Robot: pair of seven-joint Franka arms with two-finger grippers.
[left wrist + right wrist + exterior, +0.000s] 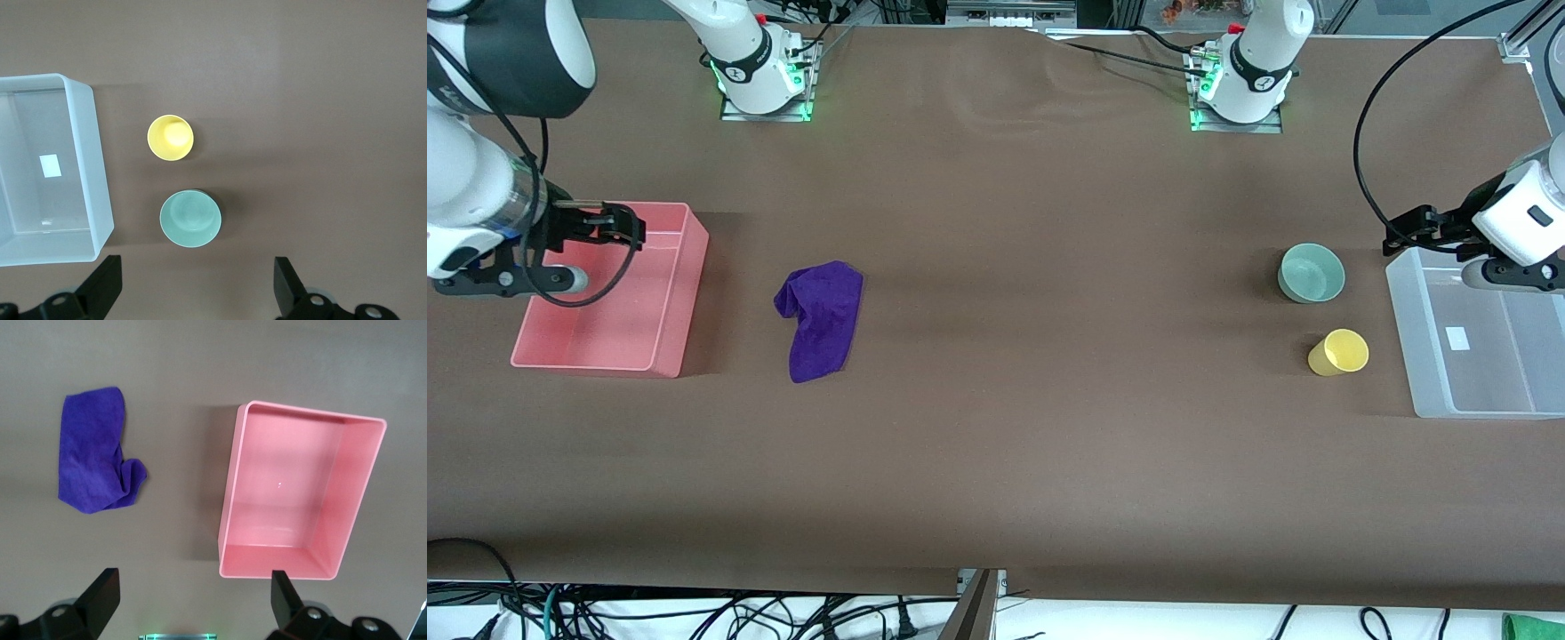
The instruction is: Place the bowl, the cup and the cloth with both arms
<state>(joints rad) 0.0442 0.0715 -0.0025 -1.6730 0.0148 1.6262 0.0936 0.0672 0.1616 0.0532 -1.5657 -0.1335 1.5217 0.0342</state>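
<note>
Front view shows you the big brown table (996, 462) first, then two bins on it — a pink bin (660, 356) at the right arm's end and a clear bin (1423, 356) at the left arm's end. Both bins have nothing in them yet.

The purple cloth (821, 318) lies flat beside the pink bin. The green bowl (1312, 272) stands near the clear bin, and the yellow cup (1338, 352) is just beside the bowl, nearer to the front camera.

The right end effector (609, 224) hangs over the pink bin with its fingers spread wide and holding nothing. The left end effector (1423, 227) hangs over the edge of the clear bin — fingers spread too, nothing in them.

I think picking up comes first. Come straight down on the cloth's thick bunched part. For the bowl, pinch one wall, and keep clear of the cup.
</note>
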